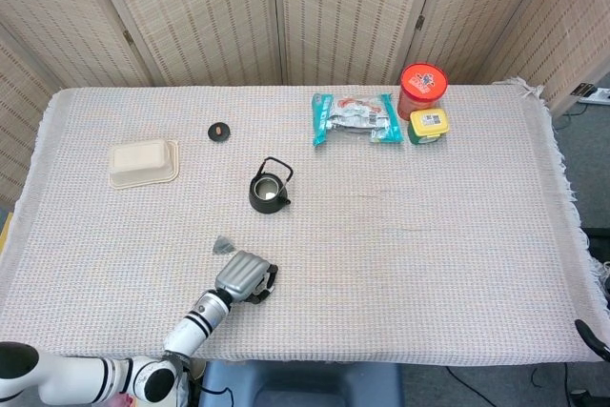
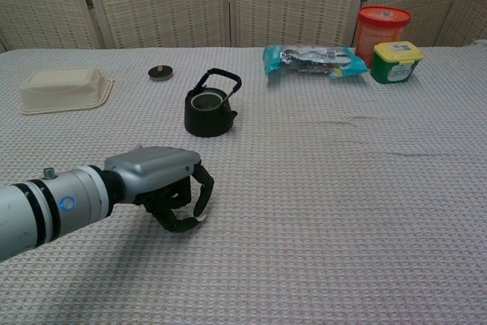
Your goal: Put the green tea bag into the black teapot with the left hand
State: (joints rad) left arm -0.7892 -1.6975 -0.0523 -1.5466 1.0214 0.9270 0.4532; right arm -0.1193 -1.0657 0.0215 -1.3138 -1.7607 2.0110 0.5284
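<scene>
The green tea bag (image 1: 224, 245) lies flat on the cloth, just beyond my left hand (image 1: 246, 278), with only a corner (image 2: 138, 148) showing in the chest view. The hand (image 2: 163, 180) hovers low over the cloth, palm down, fingers curled in. A small white scrap (image 2: 200, 220) sits at the fingertips; I cannot tell whether it is pinched. The black teapot (image 1: 270, 192) stands upright and lidless further back (image 2: 206, 111), well apart from the hand. Only a dark piece (image 1: 589, 335) that may belong to the right hand shows, at the table's near right edge.
The teapot's small black lid (image 1: 220, 131) lies at the back left, near a cream tray (image 1: 143, 161). A teal snack packet (image 1: 355, 118), a red canister (image 1: 422, 88) and a yellow-lidded green tub (image 1: 429, 126) stand at the back right.
</scene>
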